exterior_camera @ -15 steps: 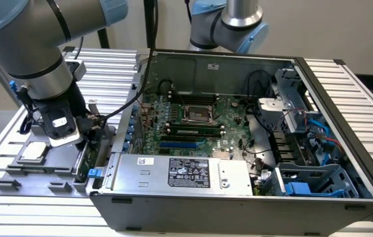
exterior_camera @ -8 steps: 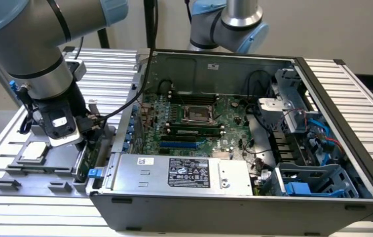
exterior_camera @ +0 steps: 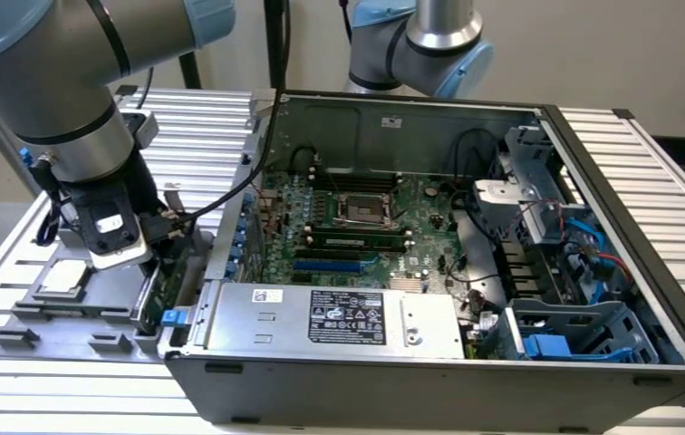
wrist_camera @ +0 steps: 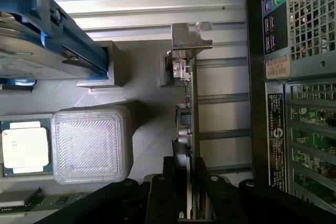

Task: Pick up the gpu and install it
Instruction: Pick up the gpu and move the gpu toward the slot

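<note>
The black gripper [wrist_camera: 190, 167] is seen astride the gpu [wrist_camera: 190, 103], a thin green circuit card with a silver metal bracket [wrist_camera: 191, 35] at its far end. Its fingers [wrist_camera: 163, 198] appear to be pinched on the card's two faces, though contact is hard to confirm. The gpu is stood on edge in a grey plastic holder [wrist_camera: 152, 129] on the slatted aluminium counter [wrist_camera: 147, 3], just beside the open black computer case [exterior_camera: 439, 381].
</note>
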Robot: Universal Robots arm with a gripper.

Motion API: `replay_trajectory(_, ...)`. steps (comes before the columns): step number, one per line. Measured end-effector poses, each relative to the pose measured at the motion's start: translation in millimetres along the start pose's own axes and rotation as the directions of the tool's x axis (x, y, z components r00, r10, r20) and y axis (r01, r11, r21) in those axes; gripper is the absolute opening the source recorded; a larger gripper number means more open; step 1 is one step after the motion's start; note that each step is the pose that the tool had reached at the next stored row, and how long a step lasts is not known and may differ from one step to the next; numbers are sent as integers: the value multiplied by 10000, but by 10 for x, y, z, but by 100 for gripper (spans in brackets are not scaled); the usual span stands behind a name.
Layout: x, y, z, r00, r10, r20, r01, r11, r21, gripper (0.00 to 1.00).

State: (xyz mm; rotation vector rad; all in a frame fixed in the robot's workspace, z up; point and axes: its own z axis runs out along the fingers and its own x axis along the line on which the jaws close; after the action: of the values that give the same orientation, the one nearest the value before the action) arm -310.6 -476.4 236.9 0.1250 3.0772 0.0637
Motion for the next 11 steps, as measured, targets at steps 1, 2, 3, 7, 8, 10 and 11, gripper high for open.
replay_trajectory(1,0,0,0,10000,0,0,0,10000,0,27)
replay_trajectory(2,0,0,0,10000,-7,-3,7,10000,1,27)
replay_trajectory(3,0,0,1,10000,-23,-16,23,10000,1,27)
replay_trajectory(7,0,0,0,9997,-129,-211,129,9999,7,27)
replay_trajectory(8,0,0,0,9995,-152,-273,153,9999,9,27)
replay_trajectory(10,0,0,0,9992,-187,-361,188,9998,13,27)
replay_trajectory(11,0,0,0,9991,-192,-382,193,9998,14,27)
